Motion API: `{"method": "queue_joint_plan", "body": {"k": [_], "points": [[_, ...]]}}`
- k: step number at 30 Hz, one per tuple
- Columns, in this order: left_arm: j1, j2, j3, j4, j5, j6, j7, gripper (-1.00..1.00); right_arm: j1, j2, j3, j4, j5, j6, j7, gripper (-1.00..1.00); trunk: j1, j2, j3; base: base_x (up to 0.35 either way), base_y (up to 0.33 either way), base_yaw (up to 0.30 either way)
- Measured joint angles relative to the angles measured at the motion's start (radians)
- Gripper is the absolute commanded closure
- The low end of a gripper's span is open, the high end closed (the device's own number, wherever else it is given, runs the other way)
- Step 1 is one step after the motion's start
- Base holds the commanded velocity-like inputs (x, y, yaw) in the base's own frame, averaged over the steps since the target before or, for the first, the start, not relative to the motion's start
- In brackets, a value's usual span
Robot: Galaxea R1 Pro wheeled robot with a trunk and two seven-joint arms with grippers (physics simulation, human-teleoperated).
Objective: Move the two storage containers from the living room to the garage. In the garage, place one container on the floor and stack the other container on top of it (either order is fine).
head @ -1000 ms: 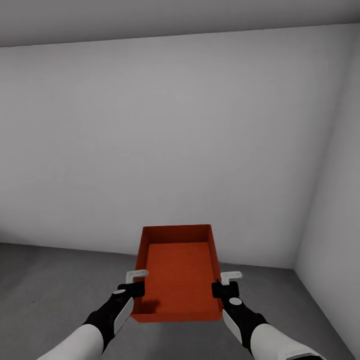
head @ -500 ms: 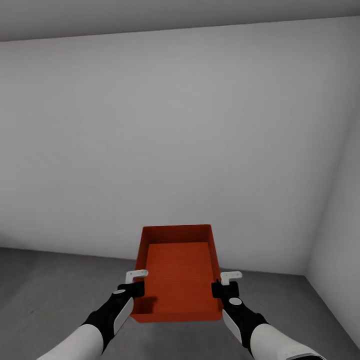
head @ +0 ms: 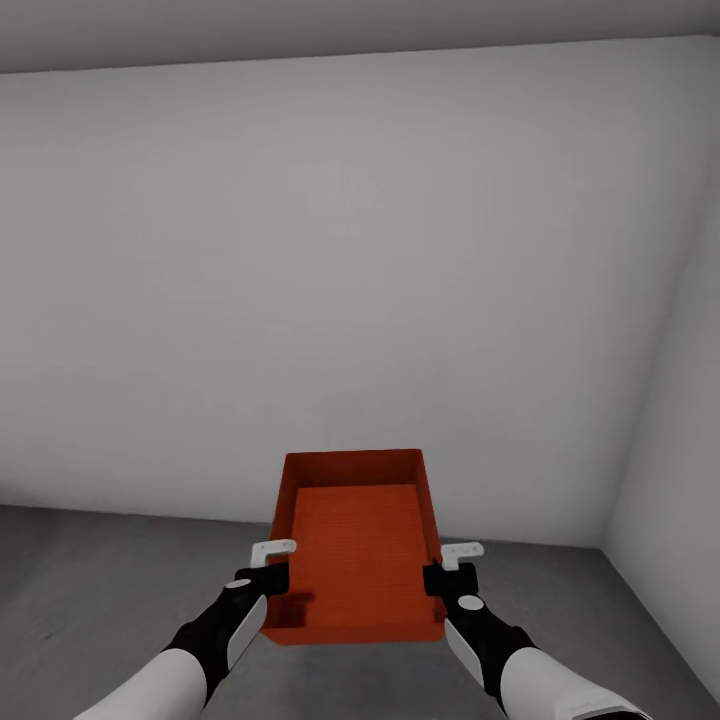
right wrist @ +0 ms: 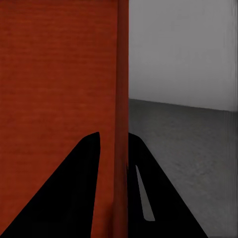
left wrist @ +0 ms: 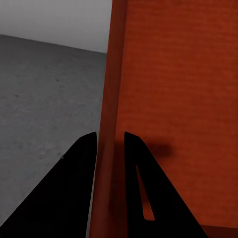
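Note:
I hold one orange-red storage container (head: 357, 545) level in front of me, above the garage's dark grey concrete floor (head: 90, 580). My left gripper (head: 272, 578) is shut on its left wall, one finger inside and one outside, as the left wrist view shows at the gripper (left wrist: 110, 148) around the container wall (left wrist: 111, 89). On the opposite wall my right gripper (head: 440, 578) is shut the same way, its fingers straddling the wall (right wrist: 121, 74) at the gripper (right wrist: 114, 146). The container (right wrist: 54, 89) is empty.
A plain pale grey wall (head: 340, 290) stands ahead and meets a second wall (head: 675, 470) in a corner at the right. Grey ceiling (head: 300, 30) runs along the top. Bare concrete floor (right wrist: 193, 144) stretches on both sides of the container.
The whole view has shifted: the right corner has slid right and the floor line has dropped slightly, so the camera moved. The container and both grippers keep their places relative to me.

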State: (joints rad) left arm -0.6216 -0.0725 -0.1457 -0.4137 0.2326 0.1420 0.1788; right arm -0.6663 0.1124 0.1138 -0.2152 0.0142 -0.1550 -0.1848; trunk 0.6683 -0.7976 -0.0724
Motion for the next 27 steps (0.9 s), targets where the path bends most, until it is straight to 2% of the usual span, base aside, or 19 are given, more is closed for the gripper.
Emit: {"method": "queue_joint_plan", "body": {"k": [8, 12, 21, 27], "points": [[0.000, 0.000, 0.000, 0.000, 0.000, 0.002, 0.001, 1.00, 0.000, 0.000, 0.000, 0.000, 0.000, 0.001, 0.000, 1.00, 0.000, 0.000, 0.000, 0.000, 0.000, -0.210], [0.000, 0.000, 0.000, -0.001, 0.000, 0.001, 0.001, 1.00, 0.000, 0.000, 0.000, 0.000, 0.000, 0.001, 0.000, 1.00, 0.000, 0.000, 0.000, 0.069, 0.013, -0.037], [0.000, 0.000, 0.000, -0.001, 0.000, 0.001, 0.000, 1.00, 0.000, 0.000, -0.001, 0.000, 0.000, 0.001, 0.001, 1.00, 0.000, 0.000, 0.000, 0.248, 0.120, -0.004], [0.000, 0.000, 0.000, -0.001, -0.001, 0.001, 0.000, 1.00, 0.000, 0.000, -0.001, 0.000, 0.000, 0.000, 0.001, 1.00, 0.000, 0.000, 0.000, 0.056, 0.020, 0.000]]}}
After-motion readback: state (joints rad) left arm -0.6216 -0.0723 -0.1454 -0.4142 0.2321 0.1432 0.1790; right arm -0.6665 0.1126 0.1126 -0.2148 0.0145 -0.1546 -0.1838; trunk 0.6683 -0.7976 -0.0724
